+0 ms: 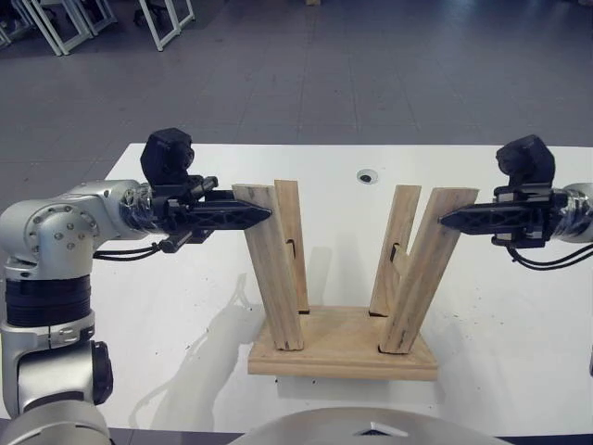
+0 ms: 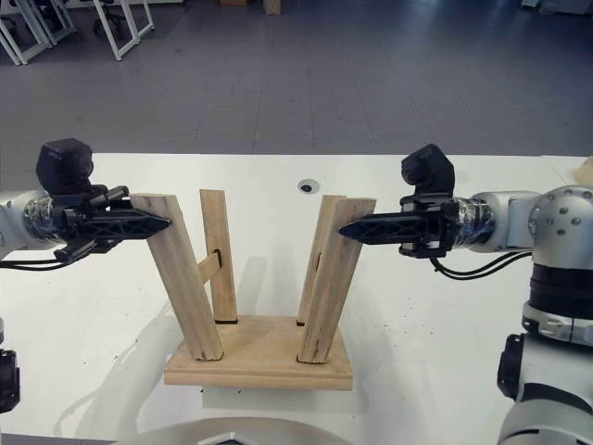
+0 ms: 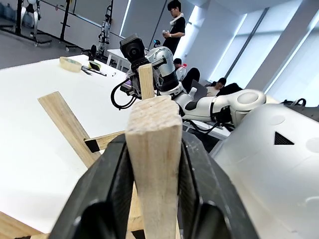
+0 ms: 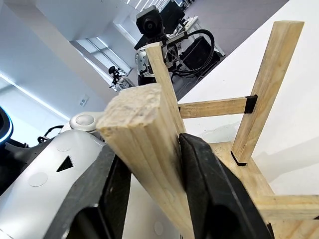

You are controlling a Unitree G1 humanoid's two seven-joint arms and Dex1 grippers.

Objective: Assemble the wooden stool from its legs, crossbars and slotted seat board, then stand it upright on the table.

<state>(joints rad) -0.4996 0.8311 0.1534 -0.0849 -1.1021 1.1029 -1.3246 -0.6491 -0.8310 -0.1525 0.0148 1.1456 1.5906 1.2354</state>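
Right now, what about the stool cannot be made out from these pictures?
- Eye views: right crossbar, mostly behind the near right leg.
- Eye views: seat board, lower face turned down above the table.
- Left wrist view: near left leg, lower end hidden by the left gripper jaws and the picture edge.

Left tool, right tool: level, inward-pointing, clamped.

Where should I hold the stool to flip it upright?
By the near legs' free top ends, left leg from the left, right leg from the right. They splay outward and stand exposed; the seat hangs clear of the table.
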